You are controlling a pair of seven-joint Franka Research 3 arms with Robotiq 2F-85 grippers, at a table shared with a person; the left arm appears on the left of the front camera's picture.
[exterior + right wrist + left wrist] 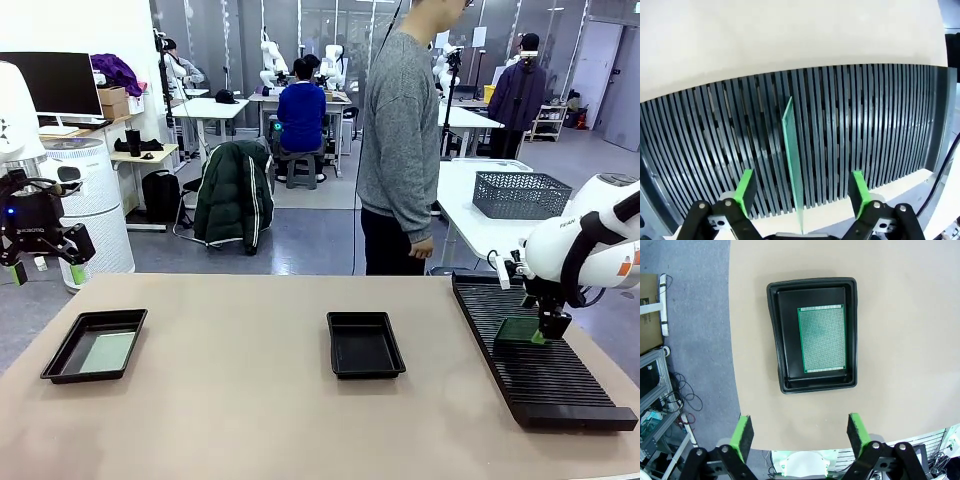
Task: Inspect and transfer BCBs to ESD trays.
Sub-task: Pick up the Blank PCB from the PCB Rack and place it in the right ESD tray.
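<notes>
One BCB (821, 338) lies flat in the left ESD tray (812, 286), which shows in the front view as the left tray (60, 352) with the board (107, 350) inside. My left gripper (48, 272) hangs open high above the table's left end, its jaws (800, 435) wide apart and holding nothing. The middle ESD tray (340, 360) holds nothing. Another BCB (792, 150) stands on edge in the black slotted rack (880, 115). My right gripper (802, 192) straddles this board (520, 332), open, with a gap on each side. In the front view my right gripper (548, 325) is down at the rack (560, 385).
A person (400, 150) stands at the table's far edge, arms down, hands off the table. A dark mesh basket (520, 193) sits on a white table behind the rack. Bare tabletop (230, 400) lies between the trays and along the front.
</notes>
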